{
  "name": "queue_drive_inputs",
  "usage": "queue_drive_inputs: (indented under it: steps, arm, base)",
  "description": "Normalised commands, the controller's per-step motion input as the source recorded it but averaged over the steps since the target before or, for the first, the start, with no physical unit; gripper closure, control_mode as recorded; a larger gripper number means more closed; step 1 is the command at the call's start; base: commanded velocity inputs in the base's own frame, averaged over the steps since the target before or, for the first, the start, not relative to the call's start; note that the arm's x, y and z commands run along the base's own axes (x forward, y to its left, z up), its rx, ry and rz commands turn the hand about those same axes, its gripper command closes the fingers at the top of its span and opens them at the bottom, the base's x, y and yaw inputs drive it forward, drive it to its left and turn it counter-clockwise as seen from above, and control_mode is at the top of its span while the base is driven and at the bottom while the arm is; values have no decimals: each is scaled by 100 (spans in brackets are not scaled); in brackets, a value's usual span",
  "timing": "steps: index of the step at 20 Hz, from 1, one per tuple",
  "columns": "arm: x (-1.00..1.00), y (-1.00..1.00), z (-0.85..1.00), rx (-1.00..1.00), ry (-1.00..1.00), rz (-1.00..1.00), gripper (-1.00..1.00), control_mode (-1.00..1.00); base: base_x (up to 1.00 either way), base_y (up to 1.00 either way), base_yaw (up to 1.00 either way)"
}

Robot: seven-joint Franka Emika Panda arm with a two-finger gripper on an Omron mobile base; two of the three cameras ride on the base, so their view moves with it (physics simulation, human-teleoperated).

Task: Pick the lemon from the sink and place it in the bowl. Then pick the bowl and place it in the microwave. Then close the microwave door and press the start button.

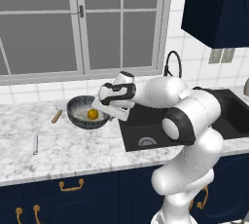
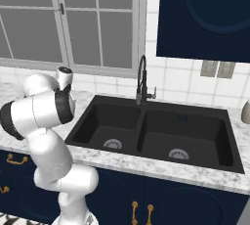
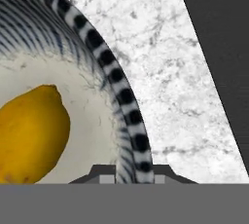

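Now the lemon lies in the bowl, whose rim the end effector pinches.

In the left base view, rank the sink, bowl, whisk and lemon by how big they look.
1. sink, though the arm hides much of it
2. bowl
3. whisk, long but thin, on the counter nearer the camera, so unsure against the bowl
4. lemon, lying in the bowl

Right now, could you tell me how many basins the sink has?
2: the left basin lies nearer the arm, and the right basin lies beside it, past the divider below the faucet.
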Motion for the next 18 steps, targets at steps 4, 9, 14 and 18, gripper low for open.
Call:
queue_drive_inputs:
  steps: [4,9,14,18]
  arm:
    - [-61,-26,100,0,-5,0,100,-100]
    - [-74,-39,100,-5,-1,0,100,-100]
    - [-83,-64,100,-2,0,-1,100,-100]
    - [-64,-57,93,0,3,-15,100,-100]
  base:
    - [0,0,0]
    - [0,0,0]
    - [0,0,0]
    - [0,0,0]
